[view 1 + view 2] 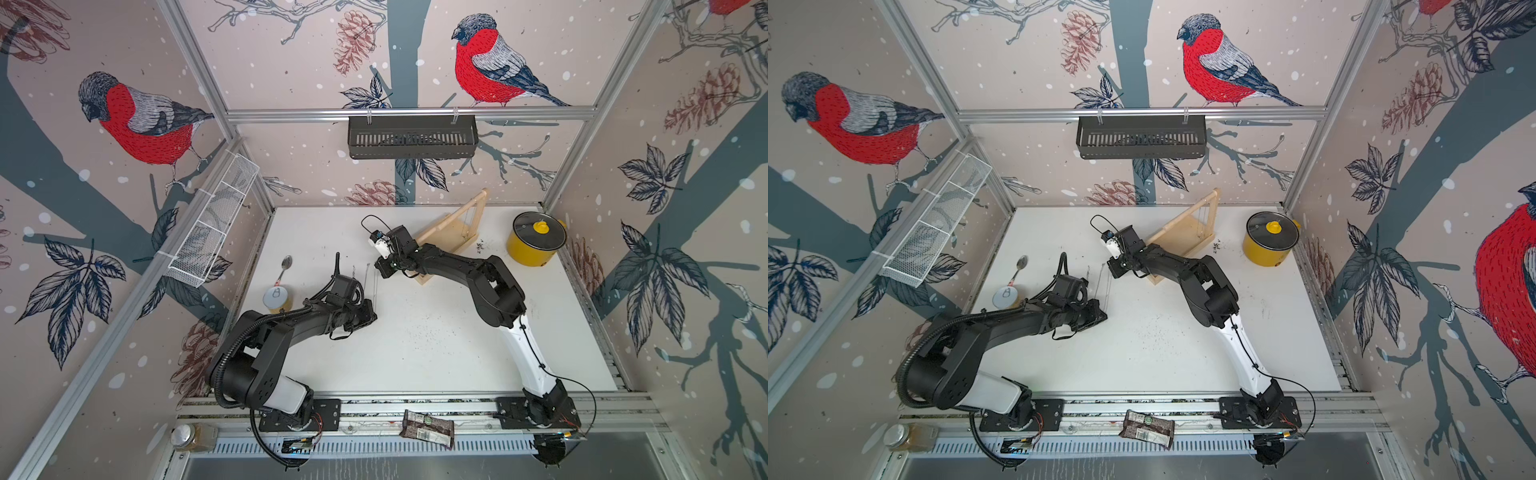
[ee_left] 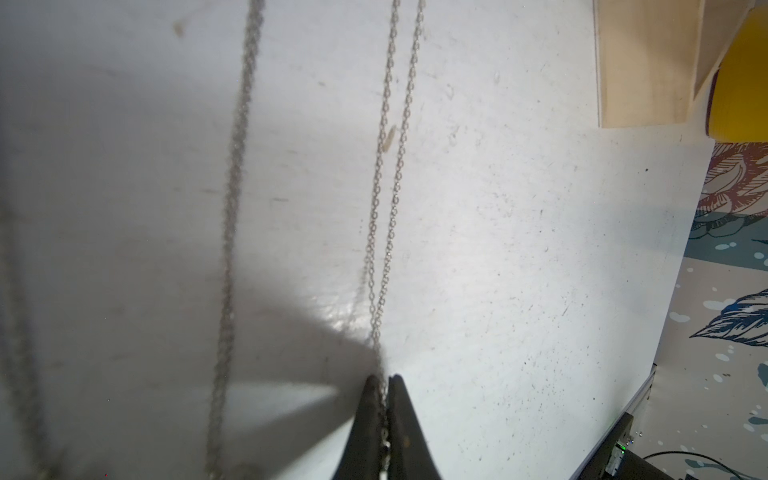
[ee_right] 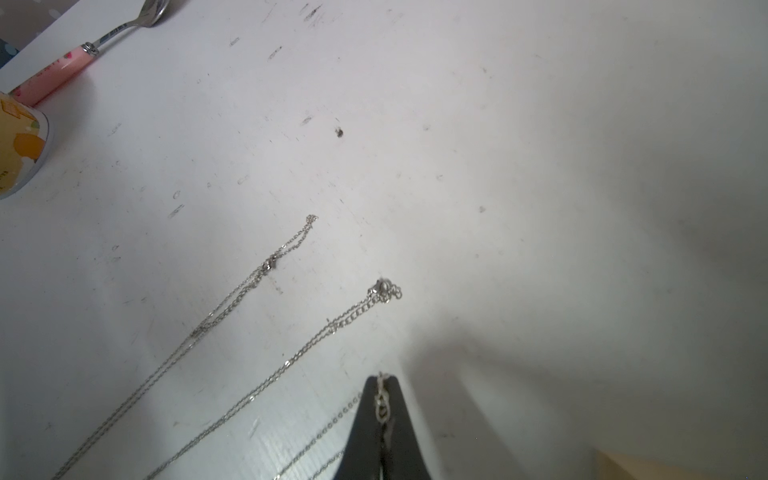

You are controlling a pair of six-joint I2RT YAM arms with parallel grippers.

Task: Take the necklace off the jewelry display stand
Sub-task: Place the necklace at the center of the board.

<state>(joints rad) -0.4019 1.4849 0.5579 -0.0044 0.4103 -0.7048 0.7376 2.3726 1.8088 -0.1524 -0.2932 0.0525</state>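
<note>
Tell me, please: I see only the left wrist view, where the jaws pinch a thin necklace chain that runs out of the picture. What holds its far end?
Observer: The right gripper is shut on a necklace near its end. It is probably the same one that the left gripper pinches, though I cannot trace it fully.
Operator: And the blurred chains beside mine?
Observer: Two loose chains lie flat on the table, one beside the other, clasp ends free.
Operator: Is the stand bare?
Observer: No. In a top view, what look like thin strands hang from the crossbar of the jewelry display stand.
</note>
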